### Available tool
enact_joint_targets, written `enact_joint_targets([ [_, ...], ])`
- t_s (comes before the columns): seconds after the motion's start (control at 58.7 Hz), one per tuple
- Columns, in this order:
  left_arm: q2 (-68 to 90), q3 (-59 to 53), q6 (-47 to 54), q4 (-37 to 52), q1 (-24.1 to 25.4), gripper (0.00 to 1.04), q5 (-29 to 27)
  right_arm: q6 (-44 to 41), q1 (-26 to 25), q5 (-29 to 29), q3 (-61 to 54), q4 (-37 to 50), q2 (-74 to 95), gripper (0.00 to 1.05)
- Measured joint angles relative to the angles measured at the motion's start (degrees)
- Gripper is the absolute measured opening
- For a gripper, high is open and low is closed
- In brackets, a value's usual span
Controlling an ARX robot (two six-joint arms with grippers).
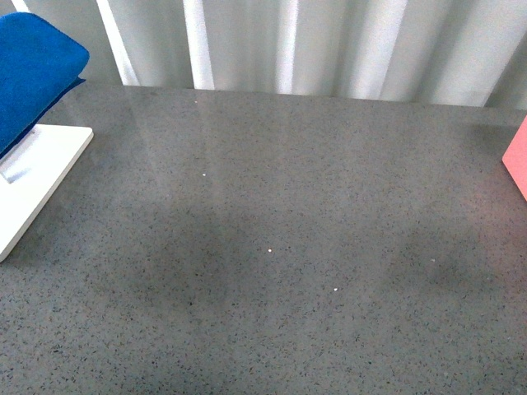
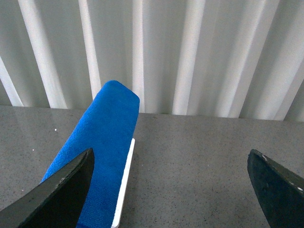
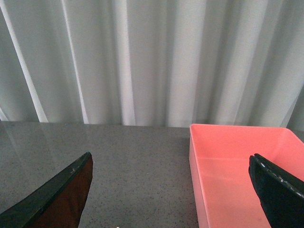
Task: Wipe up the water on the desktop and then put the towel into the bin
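The blue towel (image 1: pixel 33 74) lies folded on a flat white board (image 1: pixel 45 164) at the far left of the grey speckled desktop (image 1: pixel 272 247). In the left wrist view the towel (image 2: pixel 102 142) sits ahead, toward one black finger (image 2: pixel 61 194) of my left gripper (image 2: pixel 170 161), which is open above bare desktop and apart from the towel. The pink bin (image 3: pixel 237 166) shows empty in the right wrist view; my right gripper (image 3: pixel 170 161) is open with the bin's near wall between its fingers' lines. Only an edge of the bin (image 1: pixel 517 160) shows in the front view. Neither arm appears there.
A pleated white curtain (image 1: pixel 329 41) closes off the back of the desktop. A few tiny bright specks (image 1: pixel 271 250) dot the middle of the surface; whether they are water I cannot tell. The white board's edge (image 2: pixel 124 185) runs beside the towel.
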Motion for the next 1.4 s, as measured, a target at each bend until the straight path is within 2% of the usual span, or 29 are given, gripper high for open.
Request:
enact_joint_targets([
  [1.38, 0.00, 0.00, 0.00, 0.00, 0.00, 0.98, 0.00, 0.00, 0.00, 0.00, 0.00, 0.00, 0.00, 0.98],
  [1.397, 0.63, 0.22, -0.66, -0.94, -0.33, 0.98, -1.16, 0.00, 0.00, 0.02, 0.00, 0.00, 0.00, 0.98],
])
